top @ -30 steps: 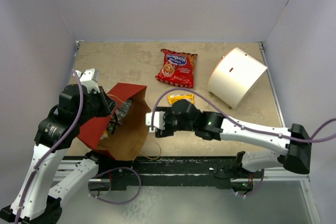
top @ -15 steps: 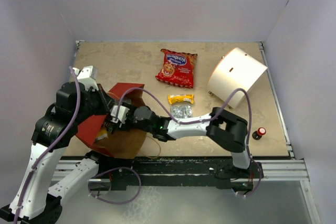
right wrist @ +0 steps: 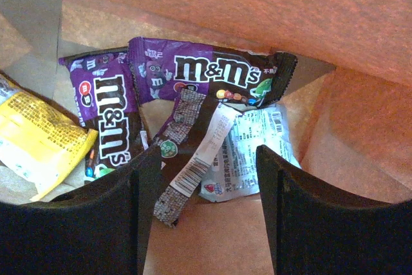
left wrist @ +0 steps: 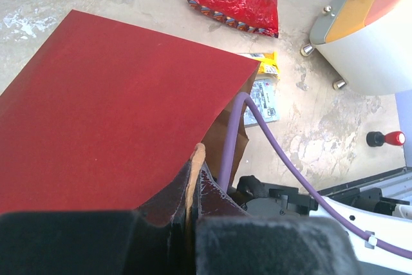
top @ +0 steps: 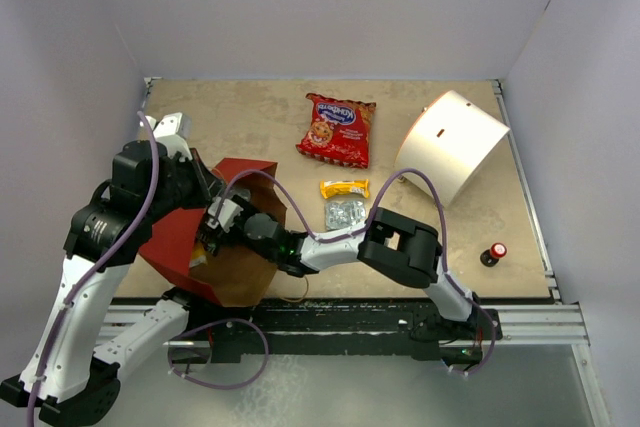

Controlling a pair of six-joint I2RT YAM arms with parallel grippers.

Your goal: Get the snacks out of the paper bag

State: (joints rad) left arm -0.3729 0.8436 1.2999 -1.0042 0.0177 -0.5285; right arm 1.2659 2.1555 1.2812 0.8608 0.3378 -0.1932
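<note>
Inside the paper bag (right wrist: 360, 24), a purple M&M's packet (right wrist: 212, 72) lies straight ahead of the right gripper (right wrist: 207, 159), just beyond its fingertips. The packet's long axis runs crosswise, along the line from one finger to the other, and a separate packet, back side up, reaches into the gap. The jaws stand wide and hold nothing. What looks like a second M&M's packet (right wrist: 106, 117) stands on end to the left, beside a yellow packet (right wrist: 35, 136). A silver foil pack (right wrist: 257, 136) lies partly under the first. All are glossy, crinkled film on matte brown paper. The left gripper (left wrist: 193, 181) is pinched on the bag's cord handle, so the right arm looks better placed to pick. A red cookie bag (top: 337, 130) lies out on the worktop (top: 230, 117).
</note>
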